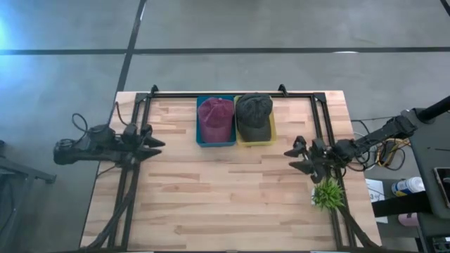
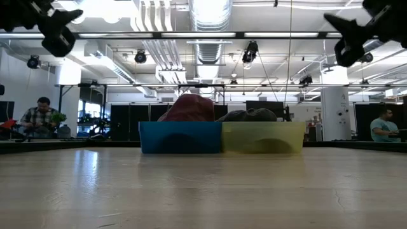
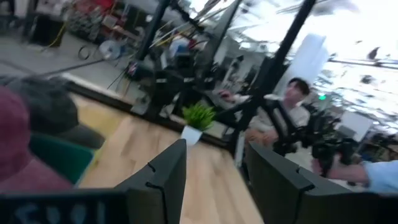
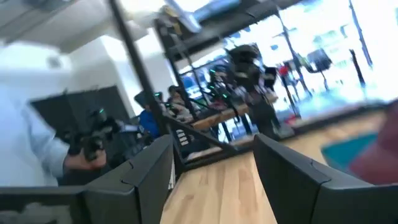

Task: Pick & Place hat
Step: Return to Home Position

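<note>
Well, the pink cap (image 1: 216, 116) sits tucked in the blue bin (image 1: 216, 143) at the table's far edge, touching the yellow bin (image 1: 256, 142) that holds a dark cap (image 1: 254, 111), so the sorting looks done. The left gripper (image 1: 157, 146) and right gripper (image 1: 290, 159) hang raised at either side, fingers spread and empty, well apart from the bins. I'd judge that a parked stance, with nothing left to carry.

Open industrial lab: exposed ceiling ducts (image 2: 210, 14), people (image 2: 39, 116) at desks

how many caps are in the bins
2: a pink cap in the blue bin, and a dark cap in the yellow bin. Others may lie hidden beneath them.
</note>
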`<move>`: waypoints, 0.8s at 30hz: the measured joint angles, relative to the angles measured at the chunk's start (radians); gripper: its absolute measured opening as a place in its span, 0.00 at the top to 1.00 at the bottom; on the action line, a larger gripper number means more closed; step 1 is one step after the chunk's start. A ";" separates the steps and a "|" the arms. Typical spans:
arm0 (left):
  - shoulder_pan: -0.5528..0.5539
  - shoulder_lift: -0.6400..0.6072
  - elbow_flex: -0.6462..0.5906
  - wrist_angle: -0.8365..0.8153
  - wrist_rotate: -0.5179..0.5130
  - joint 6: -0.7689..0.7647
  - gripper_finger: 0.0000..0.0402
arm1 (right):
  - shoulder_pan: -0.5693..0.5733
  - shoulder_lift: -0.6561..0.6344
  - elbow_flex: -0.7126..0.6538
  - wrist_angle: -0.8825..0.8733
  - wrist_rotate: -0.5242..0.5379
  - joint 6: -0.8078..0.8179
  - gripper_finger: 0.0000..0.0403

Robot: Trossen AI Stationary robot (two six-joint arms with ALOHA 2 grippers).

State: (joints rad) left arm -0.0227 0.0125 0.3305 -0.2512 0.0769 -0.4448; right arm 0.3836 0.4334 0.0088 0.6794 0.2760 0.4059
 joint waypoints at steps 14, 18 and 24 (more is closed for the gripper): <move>0.002 0.022 0.005 -0.048 0.000 -0.028 0.60 | 0.000 -0.006 0.000 0.032 -0.068 -0.200 0.46; 0.002 0.025 0.005 -0.049 0.000 -0.029 0.60 | 0.000 -0.006 0.000 0.032 -0.067 -0.200 0.46; 0.001 0.024 -0.020 -0.052 0.000 -0.029 0.60 | 0.000 -0.010 0.000 0.027 -0.067 -0.199 0.46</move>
State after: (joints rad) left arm -0.0216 0.0360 0.3100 -0.3035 0.0765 -0.4741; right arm 0.3836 0.4232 0.0090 0.7063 0.2089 0.2065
